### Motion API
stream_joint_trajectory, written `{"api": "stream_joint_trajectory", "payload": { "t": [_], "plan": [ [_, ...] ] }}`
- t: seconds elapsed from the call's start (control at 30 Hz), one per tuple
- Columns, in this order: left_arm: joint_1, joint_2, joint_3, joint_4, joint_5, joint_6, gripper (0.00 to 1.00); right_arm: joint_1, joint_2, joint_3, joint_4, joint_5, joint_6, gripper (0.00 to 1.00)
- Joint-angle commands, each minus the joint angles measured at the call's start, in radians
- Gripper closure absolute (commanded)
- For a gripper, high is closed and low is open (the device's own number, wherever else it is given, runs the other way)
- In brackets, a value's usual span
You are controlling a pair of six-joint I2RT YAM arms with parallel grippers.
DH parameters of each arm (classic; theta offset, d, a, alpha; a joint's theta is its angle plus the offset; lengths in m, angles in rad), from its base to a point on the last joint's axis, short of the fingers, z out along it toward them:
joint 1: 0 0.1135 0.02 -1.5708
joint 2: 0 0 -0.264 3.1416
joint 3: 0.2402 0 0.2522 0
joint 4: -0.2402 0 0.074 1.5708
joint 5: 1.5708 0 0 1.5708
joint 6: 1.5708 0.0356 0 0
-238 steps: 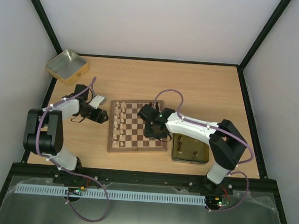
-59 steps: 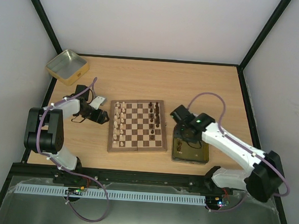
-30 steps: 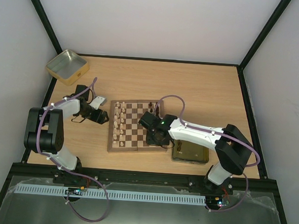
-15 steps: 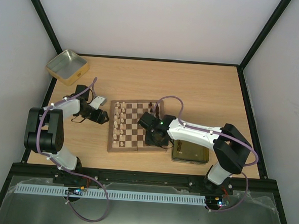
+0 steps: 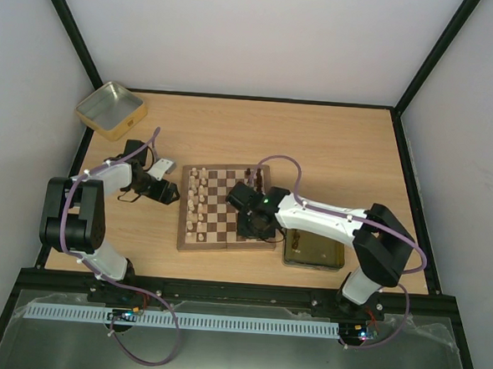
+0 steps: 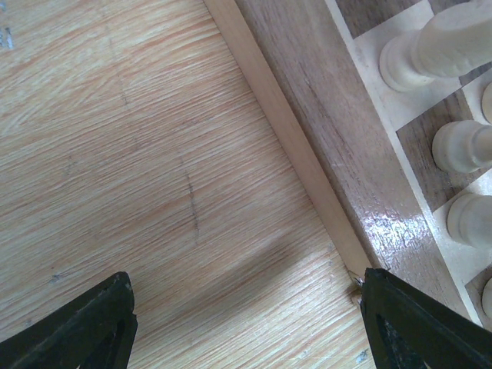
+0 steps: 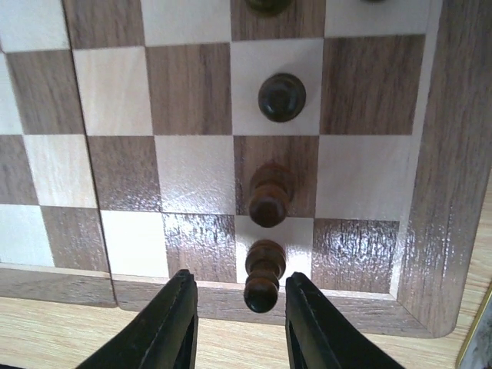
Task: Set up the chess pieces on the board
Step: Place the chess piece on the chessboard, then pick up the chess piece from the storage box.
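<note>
The board (image 5: 220, 212) lies at the table's middle. Cream pieces (image 5: 197, 200) stand in two columns on its left side. Dark pieces (image 5: 256, 178) stand on its far right, partly hidden by my right arm. My right gripper (image 5: 256, 227) is over the board's near right corner. In the right wrist view it (image 7: 240, 288) is open, with a dark pawn (image 7: 264, 275) upright on the last light square between the fingers, a gap on each side. More dark pawns (image 7: 269, 194) stand beyond it. My left gripper (image 5: 169, 192) is open and empty beside the board's left rim (image 6: 300, 154).
A gold tin (image 5: 110, 109) sits at the far left corner. A second tin (image 5: 313, 251) lies right of the board, partly under my right arm. Cream pieces (image 6: 453, 46) stand close to my left gripper's right finger (image 6: 423, 327).
My right arm swung from the tin at the right over to the board's near right corner and now hangs there, open round a dark pawn. The left arm has not moved.
</note>
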Motion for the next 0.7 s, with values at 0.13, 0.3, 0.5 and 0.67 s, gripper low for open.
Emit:
{"api": "stream_joint_trajectory", "payload": {
  "t": [0.13, 0.3, 0.5, 0.67],
  "plan": [
    [-0.001, 0.002, 0.003, -0.016, 0.008, 0.008, 0.2, -0.011, -0.09, 0.093, -0.155, 0.179, 0.002, 0.69],
    [-0.001, -0.005, 0.0, -0.015, 0.004, 0.006, 0.2, -0.161, -0.233, -0.02, -0.202, 0.221, 0.0, 0.69],
    [-0.002, -0.002, 0.004, -0.015, -0.002, 0.002, 0.2, -0.338, -0.335, -0.159, -0.175, 0.224, -0.06, 0.69],
    [0.001, -0.009, -0.004, -0.012, -0.012, 0.001, 0.2, -0.408, -0.326, -0.247, -0.08, 0.155, -0.106, 0.69]
  ]
}}
